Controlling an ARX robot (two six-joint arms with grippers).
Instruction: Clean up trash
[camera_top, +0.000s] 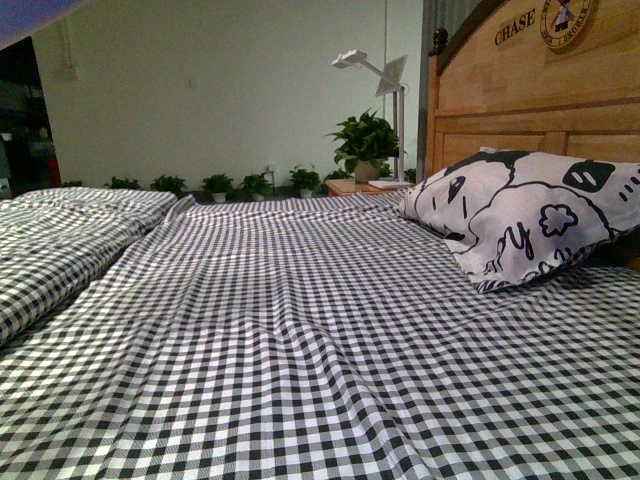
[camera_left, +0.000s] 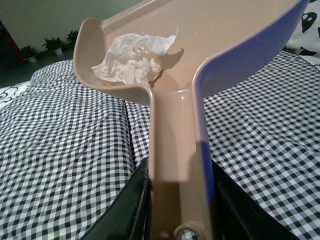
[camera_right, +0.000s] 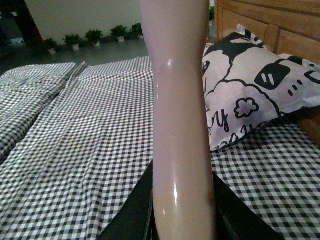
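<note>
Trash carried in the dustpan above the bed

In the front view the checked bedsheet (camera_top: 300, 330) and a printed pillow (camera_top: 520, 215) are seen, no arms. In the left wrist view the left gripper (camera_left: 177, 210) is clamped on the dustpan (camera_left: 200, 45) handle, whose long axis runs away from the wrist; the crumpled trash (camera_left: 132, 57) lies inside near the side wall, with no clear axis. If tilted, it could spill. In the right wrist view the right gripper (camera_right: 182, 215) is closed on a pale brush handle (camera_right: 180, 110) pointing away.
</note>
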